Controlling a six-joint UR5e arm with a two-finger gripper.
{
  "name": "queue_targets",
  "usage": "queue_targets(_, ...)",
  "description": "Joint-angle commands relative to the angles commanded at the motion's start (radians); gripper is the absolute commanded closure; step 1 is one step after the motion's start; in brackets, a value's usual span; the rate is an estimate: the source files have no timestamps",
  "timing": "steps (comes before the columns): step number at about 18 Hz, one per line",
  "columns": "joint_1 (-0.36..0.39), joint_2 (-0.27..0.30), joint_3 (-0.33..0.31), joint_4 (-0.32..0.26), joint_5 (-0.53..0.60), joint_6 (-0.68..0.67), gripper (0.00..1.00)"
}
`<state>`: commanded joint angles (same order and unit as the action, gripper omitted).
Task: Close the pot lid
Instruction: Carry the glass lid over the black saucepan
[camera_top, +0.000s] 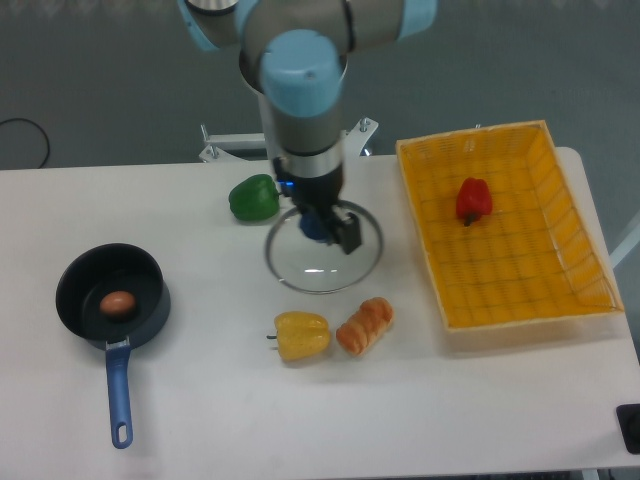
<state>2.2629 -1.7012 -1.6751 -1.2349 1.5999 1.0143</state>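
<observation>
My gripper (322, 226) is clamped on the blue centre knob of the round clear glass lid (322, 254), a flat disc with a thin metal rim, held level above the white counter (200, 420). The lid hangs near the middle of the counter, just beside the glossy green bell pepper (252, 197) and above the yellow bell pepper (301, 335) and the ridged orange pastry (364, 326). The small round black pan (110, 295) with its long blue handle sits well apart at the left edge, uncovered, with one smooth brown egg (118, 302) inside. The orange mesh basket (500, 290), rectangular, holds a red bell pepper (473, 199). My arm reaches down from above, wrist vertical over the lid.
</observation>
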Motion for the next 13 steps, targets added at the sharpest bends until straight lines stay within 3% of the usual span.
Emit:
queue_targets(7,-0.175,-0.018,-0.002,0.006,-0.003,-0.244,0.41)
queue_targets(13,-0.316,-0.100,0.003,0.012,-0.002,-0.420,0.41)
